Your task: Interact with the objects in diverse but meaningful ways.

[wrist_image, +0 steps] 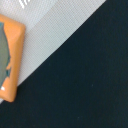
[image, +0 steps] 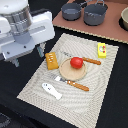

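On the striped placemat [image: 95,75] lie four toys. The orange ridged block [image: 51,60] is near the mat's far left side. The red tomato ball [image: 76,62] rests on the round tan plate [image: 70,74]. The yellow packet [image: 101,49] is toward the exterior view's right, and the white fish piece [image: 51,90] is at the mat's near edge. My gripper [image: 28,56] hangs above the table just outside the mat's left edge, left of the orange block, open and holding nothing. The wrist view shows an orange-edged object [wrist_image: 17,55] on the placemat [wrist_image: 60,30] and one finger.
Wooden-handled cutlery flanks the plate: a knife [image: 75,84] in front, another piece [image: 89,60] behind. Two grey pots [image: 72,11] [image: 95,14] stand on a brown board [image: 80,25] at the back, with a bowl [image: 125,19] at its right. A black tabletop [wrist_image: 85,85] surrounds the mat.
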